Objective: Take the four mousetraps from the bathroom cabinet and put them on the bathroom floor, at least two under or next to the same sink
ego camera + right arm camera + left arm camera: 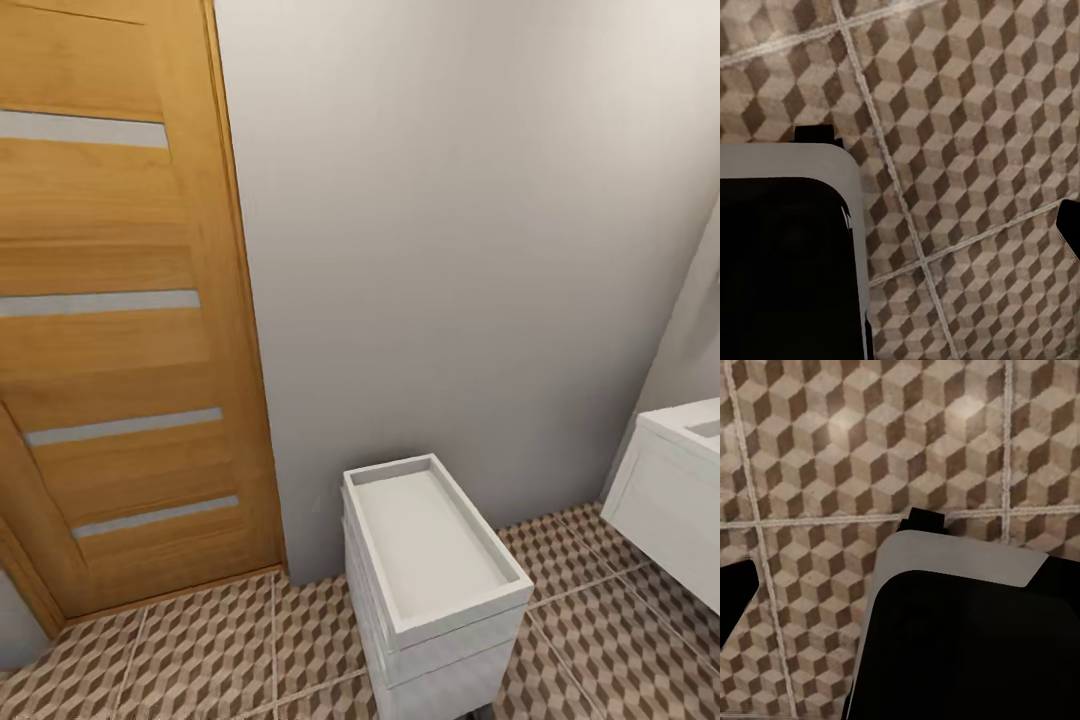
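Note:
No mousetraps and no orange-brown cabinet are in view. The cube-patterned bathroom floor (pixel 200 650) runs along the bottom of the head view and spreads under both wrist cameras (pixel 832 450) (pixel 967 112). At the right edge of the head view juts the corner of the white wall-hung vanity with the bathroom sink (pixel 665 490); its tap is out of view. A dark left fingertip (pixel 733 596) sits at the edge of the left wrist view and a dark right fingertip (pixel 1071 229) at the edge of the right wrist view. Only tiles lie before them, and nothing is held.
A small white drawer unit with a tray-like top (pixel 430 560) stands against the grey wall (pixel 450 250), between the wooden door (pixel 110 300) and the vanity. My own black and grey body (pixel 960 637) (pixel 787 255) blocks part of each wrist view.

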Tool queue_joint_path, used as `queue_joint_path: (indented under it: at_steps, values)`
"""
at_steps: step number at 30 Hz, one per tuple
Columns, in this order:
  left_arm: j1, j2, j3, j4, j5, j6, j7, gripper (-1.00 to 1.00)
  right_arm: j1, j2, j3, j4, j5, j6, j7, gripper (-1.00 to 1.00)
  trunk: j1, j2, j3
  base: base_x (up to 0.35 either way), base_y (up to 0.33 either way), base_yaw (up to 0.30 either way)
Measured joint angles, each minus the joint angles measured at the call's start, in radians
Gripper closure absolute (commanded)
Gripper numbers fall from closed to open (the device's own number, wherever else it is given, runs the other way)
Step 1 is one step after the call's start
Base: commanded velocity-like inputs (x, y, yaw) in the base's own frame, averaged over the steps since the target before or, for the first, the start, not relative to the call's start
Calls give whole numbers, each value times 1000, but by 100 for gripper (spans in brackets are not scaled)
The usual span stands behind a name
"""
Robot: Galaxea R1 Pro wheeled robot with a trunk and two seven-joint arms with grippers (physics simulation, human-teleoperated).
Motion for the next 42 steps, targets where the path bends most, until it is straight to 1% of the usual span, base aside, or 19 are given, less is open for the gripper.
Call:
queue_joint_path:
  at_steps: [42]
  values:
    - [0,0,0,0,0,0,0,-100,0,-5,0,0,-1,-1,0,-100,0,0,0,0,0,300]
